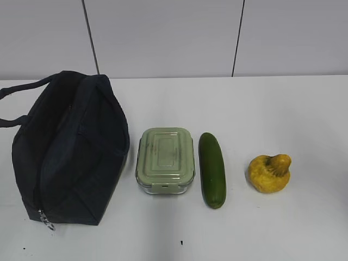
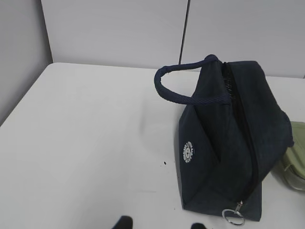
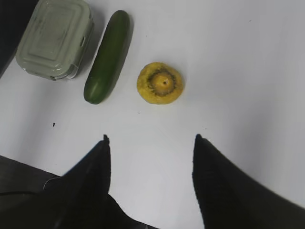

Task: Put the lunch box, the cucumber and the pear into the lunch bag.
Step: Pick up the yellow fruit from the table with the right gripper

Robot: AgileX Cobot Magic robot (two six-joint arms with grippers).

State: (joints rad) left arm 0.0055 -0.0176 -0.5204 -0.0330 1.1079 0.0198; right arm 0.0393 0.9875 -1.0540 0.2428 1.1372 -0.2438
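While my right jaws (image 3: 150,143) hang wide over bare tabletop (image 3: 248,71), the lumpy yellow pear (image 3: 160,83) sits mid-frame above them; its rounded skin could roll from a skewed pinch. Left jaws: barely visible, can't tell. Soft navy bag (image 1: 68,149) at left looks zipped.
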